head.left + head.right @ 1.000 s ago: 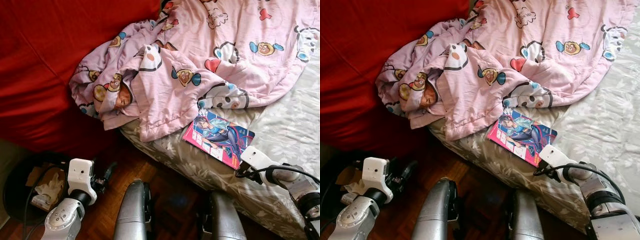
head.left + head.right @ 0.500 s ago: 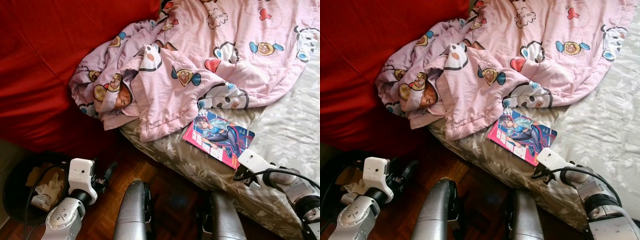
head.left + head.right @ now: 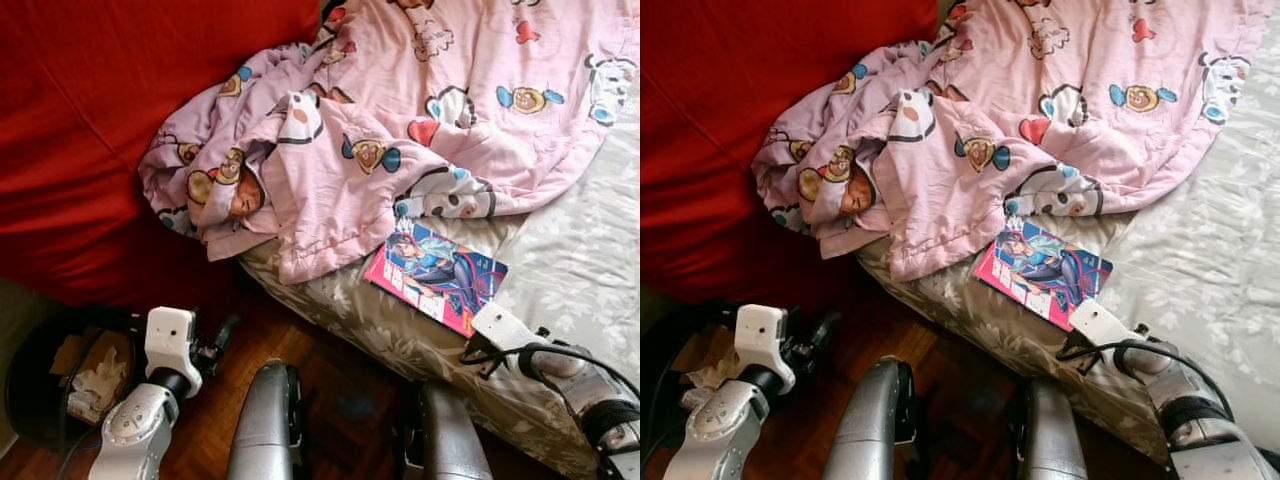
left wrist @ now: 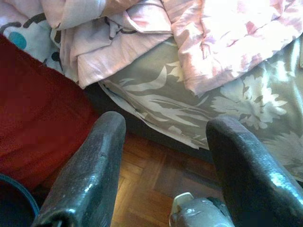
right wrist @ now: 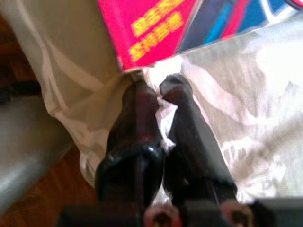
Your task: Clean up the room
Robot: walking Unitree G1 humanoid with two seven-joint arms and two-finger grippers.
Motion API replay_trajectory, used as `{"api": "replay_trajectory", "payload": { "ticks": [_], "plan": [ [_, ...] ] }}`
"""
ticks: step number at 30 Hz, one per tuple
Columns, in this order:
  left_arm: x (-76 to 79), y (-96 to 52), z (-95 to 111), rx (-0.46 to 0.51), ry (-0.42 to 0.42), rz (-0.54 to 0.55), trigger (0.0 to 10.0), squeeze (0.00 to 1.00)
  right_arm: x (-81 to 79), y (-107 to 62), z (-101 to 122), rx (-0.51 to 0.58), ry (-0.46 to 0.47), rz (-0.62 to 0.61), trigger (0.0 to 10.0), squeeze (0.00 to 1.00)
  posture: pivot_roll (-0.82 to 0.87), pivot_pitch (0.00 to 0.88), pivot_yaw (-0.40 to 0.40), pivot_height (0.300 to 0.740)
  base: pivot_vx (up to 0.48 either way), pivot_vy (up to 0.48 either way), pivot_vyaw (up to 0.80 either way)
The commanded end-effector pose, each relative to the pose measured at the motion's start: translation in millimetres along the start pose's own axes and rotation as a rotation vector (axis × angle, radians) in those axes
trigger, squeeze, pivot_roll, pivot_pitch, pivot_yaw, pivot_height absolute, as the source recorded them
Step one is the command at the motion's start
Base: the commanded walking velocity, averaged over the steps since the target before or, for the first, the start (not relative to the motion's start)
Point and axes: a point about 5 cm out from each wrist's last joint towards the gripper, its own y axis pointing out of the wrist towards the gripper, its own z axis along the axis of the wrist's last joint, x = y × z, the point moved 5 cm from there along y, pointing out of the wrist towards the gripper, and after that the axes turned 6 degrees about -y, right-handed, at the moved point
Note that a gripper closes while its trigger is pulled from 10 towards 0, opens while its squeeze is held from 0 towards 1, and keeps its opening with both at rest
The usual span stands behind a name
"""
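Note:
A pink comic magazine (image 3: 437, 273) lies on the grey floral bed sheet (image 3: 580, 260), just below the edge of a crumpled pink cartoon blanket (image 3: 400, 120). My right gripper (image 5: 158, 90) is shut, its tips resting on the sheet right at the magazine's near corner (image 5: 156, 28). The white right wrist (image 3: 497, 325) sits just beside that corner. My left gripper (image 4: 169, 122) is open and holds nothing. It hangs low over the wooden floor (image 4: 142, 175), pointing at the bed's edge.
A dark bin (image 3: 30, 380) holding crumpled paper and cardboard stands on the floor at the left, beside my left arm. A red cover (image 3: 80, 120) drapes at the left. My two legs (image 3: 265, 420) stand close against the bed.
My right wrist has slid a little left and toward the bed's edge, along the magazine's near corner. The left arm has lowered slightly.

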Motion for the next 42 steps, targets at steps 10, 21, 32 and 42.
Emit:
{"api": "replay_trajectory", "payload": {
  "ticks": [10, 21, 32, 42],
  "plan": [
    [2.8, 6.5, -9.6, 0.002, -0.018, 0.021, 10.0, 0.0, -28.0, -25.9, 7.0, 0.246, 0.257, -0.057, 0.0, 0.0, 0.02, 0.235, 0.06, 0.623, 0.0, 0.0, 0.0],
    [-1.5, 7.4, -22.1, 0.007, -0.113, 0.098, 10.0, 0.0, -34.2, -43.3, 48.4, 0.57, 0.776, -0.414, 10.0, 0.0, 0.01, 0.179, 0.053, 0.623, 0.0, 0.0, 0.0],
    [-30.1, -5.6, -50.8, -0.026, -0.257, 0.278, 10.0, 0.0, -50.0, -31.1, 30.7, 0.502, 0.861, -0.407, 10.0, 0.0, 0.01, 0.136, 0.035, 0.652, 0.0, 0.0, 0.0],
    [-50.0, -22.1, -105.4, -0.199, -0.346, 0.393, 10.0, 0.0, -76.9, -6.4, -16.3, 0.283, 0.83, -0.339, 10.0, 0.0, 0.02, 0.092, 0.037, 0.702, 0.0, 0.0, 0.0]
  ]
}}
